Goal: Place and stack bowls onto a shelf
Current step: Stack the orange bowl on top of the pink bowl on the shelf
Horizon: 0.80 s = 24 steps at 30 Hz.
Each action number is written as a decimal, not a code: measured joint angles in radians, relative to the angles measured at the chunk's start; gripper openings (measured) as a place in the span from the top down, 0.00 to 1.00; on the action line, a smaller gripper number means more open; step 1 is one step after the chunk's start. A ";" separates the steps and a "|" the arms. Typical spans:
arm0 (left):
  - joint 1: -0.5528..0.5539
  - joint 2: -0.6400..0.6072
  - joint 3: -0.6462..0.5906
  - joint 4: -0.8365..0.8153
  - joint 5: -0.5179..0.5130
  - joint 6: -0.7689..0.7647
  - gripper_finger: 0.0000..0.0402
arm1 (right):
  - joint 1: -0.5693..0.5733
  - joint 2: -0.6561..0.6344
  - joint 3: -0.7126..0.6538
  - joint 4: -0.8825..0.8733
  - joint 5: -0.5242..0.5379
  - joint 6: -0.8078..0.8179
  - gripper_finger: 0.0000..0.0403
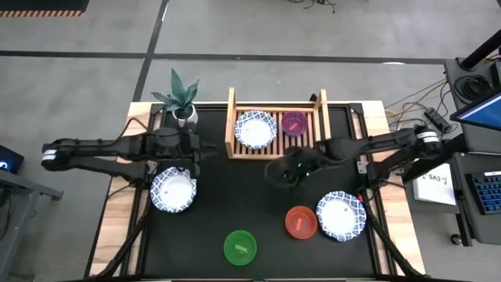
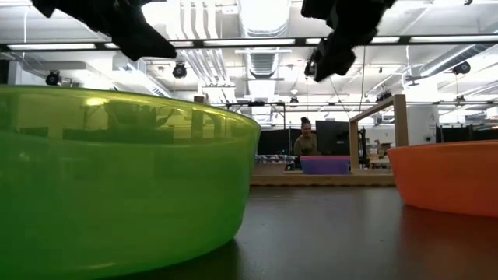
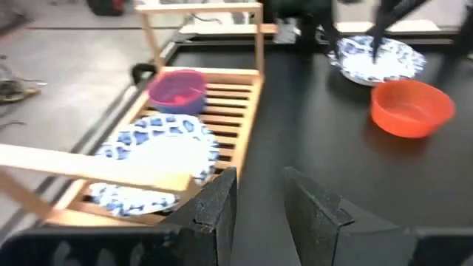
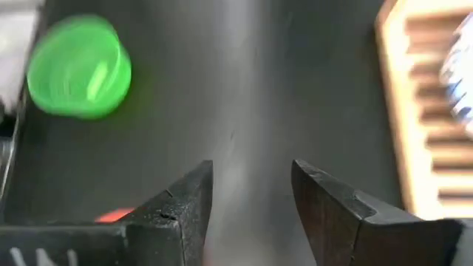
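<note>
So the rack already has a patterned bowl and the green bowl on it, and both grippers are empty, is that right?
Not quite. The small bowl on the shelf beside the patterned bowl is the magenta bowl, as the high view shows. The green bowl sits on the table near its front edge. Left gripper and right gripper are both open and empty.
</note>
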 joint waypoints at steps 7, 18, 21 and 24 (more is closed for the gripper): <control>0.000 -0.055 -0.036 0.024 -0.017 0.000 0.77 | 0.146 0.145 0.118 -0.299 -0.004 0.166 0.64; 0.000 -0.036 -0.063 0.053 -0.017 0.008 0.77 | 0.243 0.303 0.107 -0.318 0.022 0.203 0.66; 0.000 -0.027 -0.063 0.054 -0.017 0.008 0.77 | 0.241 0.348 0.105 -0.315 0.026 0.171 0.66; 0.000 -0.020 -0.063 0.052 -0.017 0.008 0.77 | 0.242 0.387 0.104 -0.315 0.025 0.139 0.68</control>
